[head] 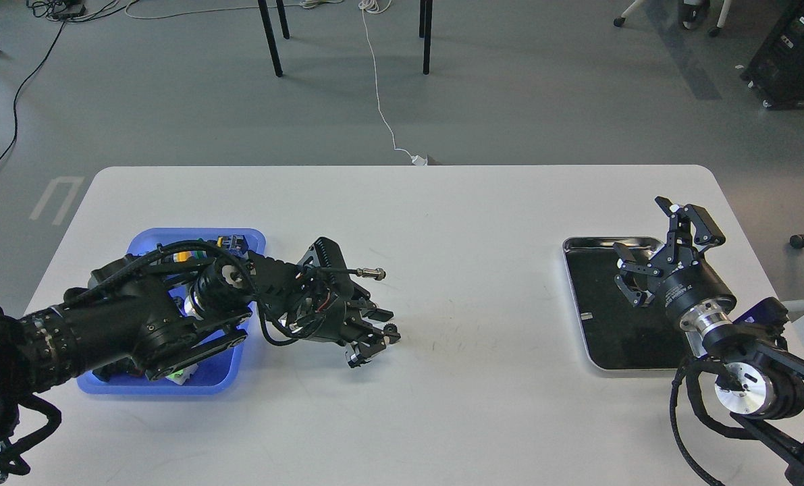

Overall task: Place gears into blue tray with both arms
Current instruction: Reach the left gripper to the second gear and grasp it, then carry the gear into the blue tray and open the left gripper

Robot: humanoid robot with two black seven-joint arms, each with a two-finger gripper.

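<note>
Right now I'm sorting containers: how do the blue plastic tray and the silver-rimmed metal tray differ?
The blue plastic tray lies at the table's left, mostly hidden under the left arm, with coloured parts inside. The silver-rimmed metal tray lies at the right, black inside, looking nearly bare. Both are shallow, round-cornered rectangles.

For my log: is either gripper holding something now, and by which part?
The left gripper seems to pinch a small black gear by its toothed rim, though the hold is hard to see. The right gripper is open and holds nothing.

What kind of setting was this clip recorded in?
Most likely a robotics lab or workshop: a plain white table on a grey floor, loose cables trailing across it, wheeled chair bases and a black equipment case at the back.
</note>
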